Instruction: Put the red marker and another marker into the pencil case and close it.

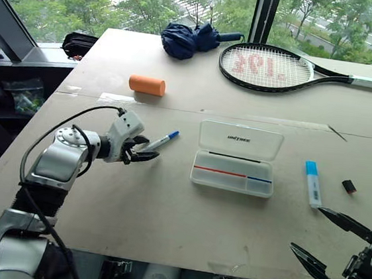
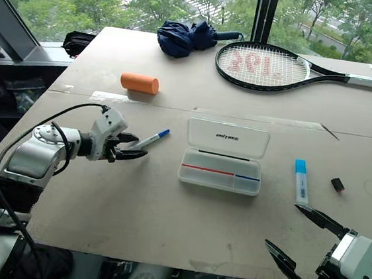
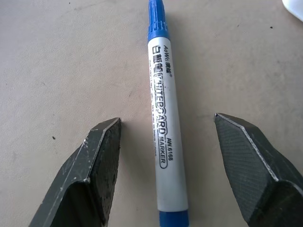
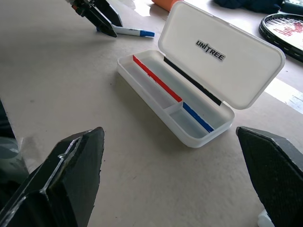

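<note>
With its jaws apart astride the blue-capped marker (image 3: pixel 161 137) on the bench (image 1: pixel 164 224), the left gripper (image 1: pixel 146 150) seems mid-pickup and must close next; the right gripper (image 1: pixel 325 244) waits open.

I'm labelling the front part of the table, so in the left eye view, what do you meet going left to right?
left gripper → blue marker → pencil case → light blue highlighter → small black object

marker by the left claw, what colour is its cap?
Blue cap on the white marker; clearest in the left wrist view.
</note>
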Available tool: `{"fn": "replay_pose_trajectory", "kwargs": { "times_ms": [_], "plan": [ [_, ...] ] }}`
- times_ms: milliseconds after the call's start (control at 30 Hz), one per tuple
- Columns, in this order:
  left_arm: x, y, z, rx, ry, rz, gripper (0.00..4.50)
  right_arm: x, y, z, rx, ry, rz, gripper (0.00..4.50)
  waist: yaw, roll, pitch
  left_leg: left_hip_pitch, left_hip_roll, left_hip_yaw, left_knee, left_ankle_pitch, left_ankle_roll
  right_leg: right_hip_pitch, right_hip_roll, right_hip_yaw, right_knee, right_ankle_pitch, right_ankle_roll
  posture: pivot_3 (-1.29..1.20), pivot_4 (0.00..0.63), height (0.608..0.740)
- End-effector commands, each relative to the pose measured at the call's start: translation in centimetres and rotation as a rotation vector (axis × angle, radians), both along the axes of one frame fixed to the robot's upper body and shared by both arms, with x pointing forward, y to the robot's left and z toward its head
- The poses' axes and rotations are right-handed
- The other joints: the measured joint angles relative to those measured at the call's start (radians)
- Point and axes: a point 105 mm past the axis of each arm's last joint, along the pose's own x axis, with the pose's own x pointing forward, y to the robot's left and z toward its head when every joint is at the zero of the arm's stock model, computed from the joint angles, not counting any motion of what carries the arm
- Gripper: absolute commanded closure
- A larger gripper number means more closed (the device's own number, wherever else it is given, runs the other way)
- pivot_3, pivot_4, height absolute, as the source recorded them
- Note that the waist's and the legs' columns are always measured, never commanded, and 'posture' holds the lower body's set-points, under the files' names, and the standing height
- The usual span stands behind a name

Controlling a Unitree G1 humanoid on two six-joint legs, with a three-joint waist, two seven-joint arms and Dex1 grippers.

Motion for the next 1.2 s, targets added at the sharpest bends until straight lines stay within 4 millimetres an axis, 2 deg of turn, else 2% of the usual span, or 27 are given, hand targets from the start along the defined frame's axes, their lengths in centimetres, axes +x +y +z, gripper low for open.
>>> {"fn": "replay_pose_trajectory", "kwargs": {
  "times_ms": [33,67,100,133,267,367,467,567,633,700,933,1067,1200],
  "plan": [
    [-0.1,0.4,-1.6,0.041,0.041,-0.015,1.85,-0.4,0.2,0.7,0.001,-0.018,0.000,0.00,-0.002,0.001,-0.001,0.000,0.000,0.000,0.000,0.000,0.000,0.000,0.000,0.000,0.000,0.000,0.000,0.00,0.150,0.730],
    [-0.3,0.3,-1.6,0.037,0.046,-0.024,2.13,-0.5,0.2,0.7,0.001,-0.016,-0.006,0.00,-0.002,0.003,-0.002,0.001,0.000,0.000,0.000,0.000,0.000,0.000,0.000,0.000,0.000,0.000,0.000,0.00,0.150,0.730],
    [-0.4,0.4,-1.6,0.033,0.047,-0.031,2.79,-0.6,0.2,0.7,0.003,-0.013,-0.012,0.00,-0.002,0.003,-0.002,0.001,0.000,0.000,0.000,0.000,0.000,0.000,0.000,0.001,0.000,0.000,0.000,0.00,0.150,0.730],
    [-0.5,0.4,-1.3,0.023,0.041,-0.033,2.90,-0.7,0.2,0.6,0.004,-0.011,-0.015,0.00,-0.003,0.003,-0.003,0.001,0.000,0.000,0.000,0.000,0.000,0.000,0.000,0.001,0.000,0.000,0.000,0.00,0.150,0.730],
    [-0.8,0.8,-0.2,0.026,0.025,-0.053,4.48,-0.8,0.2,0.3,0.012,-0.001,-0.026,0.00,-0.004,0.003,-0.003,0.001,0.001,0.001,0.000,0.000,0.000,0.000,0.000,0.001,0.000,0.000,0.000,0.00,0.150,0.730],
    [-1.5,-0.6,1.9,-0.036,-0.015,-0.145,4.49,-0.8,0.2,0.0,0.018,0.000,-0.035,0.00,-0.005,0.003,-0.003,0.001,0.001,0.002,0.000,0.000,0.000,-0.001,0.000,0.001,0.000,0.000,0.000,0.00,0.150,0.730],
    [-4.4,-2.9,4.8,-0.116,0.021,-0.346,4.49,-0.7,0.1,-0.1,0.019,0.001,-0.039,0.00,-0.004,0.001,-0.001,-0.001,0.002,0.001,0.000,0.000,0.000,-0.002,-0.001,0.003,0.000,0.000,0.000,0.00,0.150,0.730],
    [-7.5,-4.7,6.4,-0.124,0.133,-0.530,4.49,-0.7,0.0,-0.2,0.019,0.003,-0.043,0.00,-0.005,-0.002,0.000,-0.002,0.003,0.001,0.000,0.000,0.000,-0.002,-0.004,0.004,0.000,0.000,-0.001,0.00,0.150,0.730],
    [-8.3,-6.3,6.9,-0.106,0.164,-0.610,4.49,-0.6,-0.1,-0.3,0.017,0.001,-0.047,0.00,-0.002,0.001,0.000,-0.001,0.002,0.002,0.000,0.000,0.000,-0.002,-0.004,0.004,-0.001,-0.001,-0.002,0.00,0.150,0.730],
    [-7.8,-8.0,6.7,-0.048,0.127,-0.655,4.49,-0.5,-0.1,-0.3,0.018,-0.002,-0.053,0.00,0.004,0.002,-0.001,-0.001,0.001,0.001,0.000,0.000,0.000,-0.001,-0.003,0.004,0.000,-0.002,-0.003,0.00,0.150,0.730],
    [-2.8,-13.9,5.2,0.113,-0.018,-0.759,4.49,-0.7,0.0,-0.1,0.010,-0.011,-0.070,0.00,-0.004,-0.001,0.001,0.001,-0.001,0.003,0.001,0.000,0.000,0.000,0.002,0.004,0.001,0.000,0.000,0.00,0.150,0.730],
    [-0.6,-15.8,4.3,0.168,-0.069,-0.790,4.49,-1.2,0.1,0.2,0.001,-0.011,-0.085,0.00,-0.007,-0.001,0.001,-0.001,-0.003,0.003,0.001,0.000,0.001,-0.001,0.002,0.003,0.000,0.000,0.000,0.00,0.150,0.730],
    [0.0,-16.9,3.4,0.196,-0.072,-0.849,4.49,-1.6,0.1,0.3,-0.006,-0.010,-0.096,0.00,-0.011,-0.001,0.001,-0.001,-0.002,0.002,0.000,0.000,0.001,-0.002,0.003,0.003,0.001,0.000,0.000,0.00,0.150,0.730]
  ]
}}
